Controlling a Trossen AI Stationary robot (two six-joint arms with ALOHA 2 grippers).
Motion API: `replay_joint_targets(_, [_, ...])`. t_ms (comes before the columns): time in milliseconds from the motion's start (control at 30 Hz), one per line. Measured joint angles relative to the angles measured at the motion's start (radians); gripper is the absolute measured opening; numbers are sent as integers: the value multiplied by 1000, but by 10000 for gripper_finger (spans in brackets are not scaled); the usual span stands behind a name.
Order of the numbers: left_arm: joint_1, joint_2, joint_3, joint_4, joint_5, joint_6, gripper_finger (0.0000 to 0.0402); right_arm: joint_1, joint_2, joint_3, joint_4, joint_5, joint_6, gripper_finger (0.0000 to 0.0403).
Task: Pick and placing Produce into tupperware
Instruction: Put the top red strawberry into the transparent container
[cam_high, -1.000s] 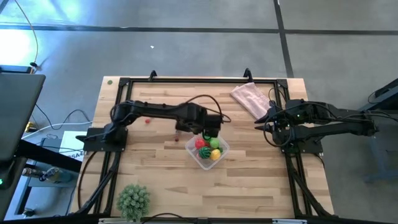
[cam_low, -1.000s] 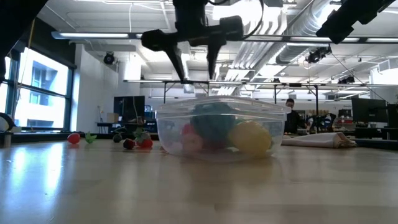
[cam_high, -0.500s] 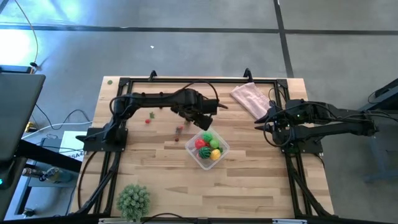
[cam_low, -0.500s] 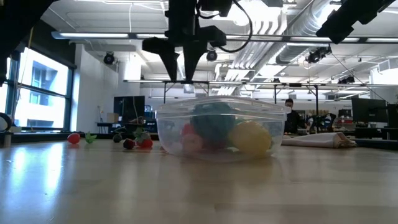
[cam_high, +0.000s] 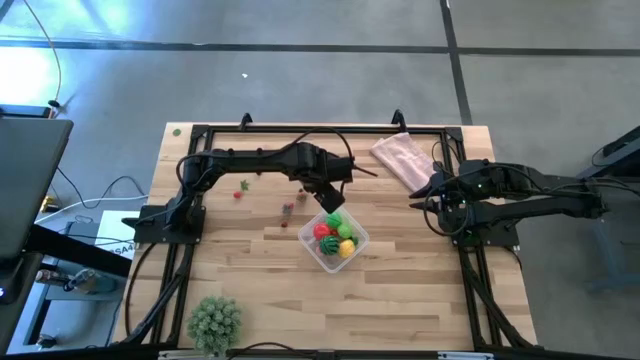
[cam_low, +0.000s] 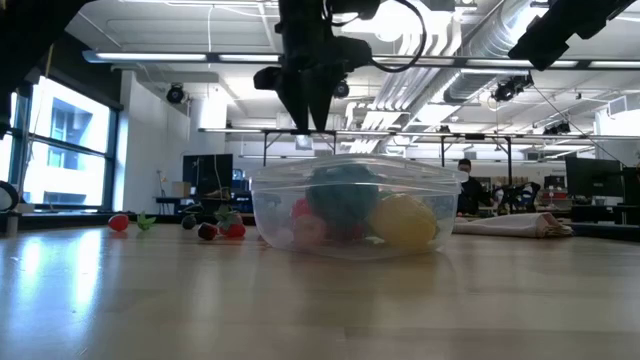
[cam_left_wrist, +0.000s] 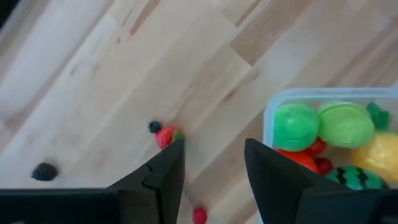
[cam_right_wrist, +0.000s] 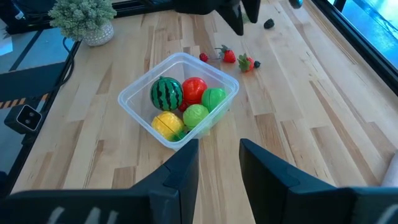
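The clear tupperware (cam_high: 336, 240) sits mid-table on its base and holds several produce pieces: a striped green one (cam_right_wrist: 166, 93), a red one (cam_right_wrist: 194, 88), two green ones and a yellow one (cam_right_wrist: 165, 124). More small produce lies on the wood to its far left: a strawberry (cam_left_wrist: 165, 137), a dark berry (cam_left_wrist: 153, 127) and red bits (cam_high: 240, 190). My left gripper (cam_left_wrist: 214, 174) hangs open above the table, just off the container's far-left corner, pointing down, nothing between its fingers. My right gripper (cam_right_wrist: 217, 168) waits open at the table's right side.
A pink cloth (cam_high: 400, 155) lies at the far right. A spiky pale-green ball plant (cam_high: 215, 320) stands at the near left corner. A black frame (cam_high: 300, 128) runs along the table's edges. Bare wood lies near and to the right of the container.
My left gripper has gone from above the container toward the table's far edge and a little left, and now hangs beside the container's far-left corner. It has rolled about its own pointing line, and its fingers have come closer together. The produce and the container have stayed put.
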Motion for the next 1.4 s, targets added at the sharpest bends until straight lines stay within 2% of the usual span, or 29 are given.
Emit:
replay_joint_targets(167, [0, 0, 0, -4, -34, 129, 154, 0, 0, 0, 0, 0, 0, 105])
replay_joint_targets(433, [0, -1, -25, -86, -171, 237, 154, 0, 0, 0, 0, 0, 0, 105])
replay_joint_targets(467, [1, -8, -51, -62, -158, 260, 154, 0, 0, 0, 0, 0, 0, 105])
replay_joint_targets(633, [16, -86, -250, 119, 44, 350, 154, 0, 0, 0, 0, 0, 0, 105])
replay_joint_targets(867, [76, -219, -458, 336, 124, 445, 154, 0, 0, 0, -1, 0, 0, 105])
replay_joint_targets(1100, [183, -314, -630, 445, 333, 542, 154, 0, 0, 0, 0, 0, 0, 105])
replay_joint_targets(1233, [215, -311, -669, 468, 368, 636, 154, 0, 0, 0, 0, 0, 0, 105])
replay_joint_targets(1400, [207, -297, -688, 503, 338, 833, 154, 0, 0, 0, 0, 0, 0, 105])
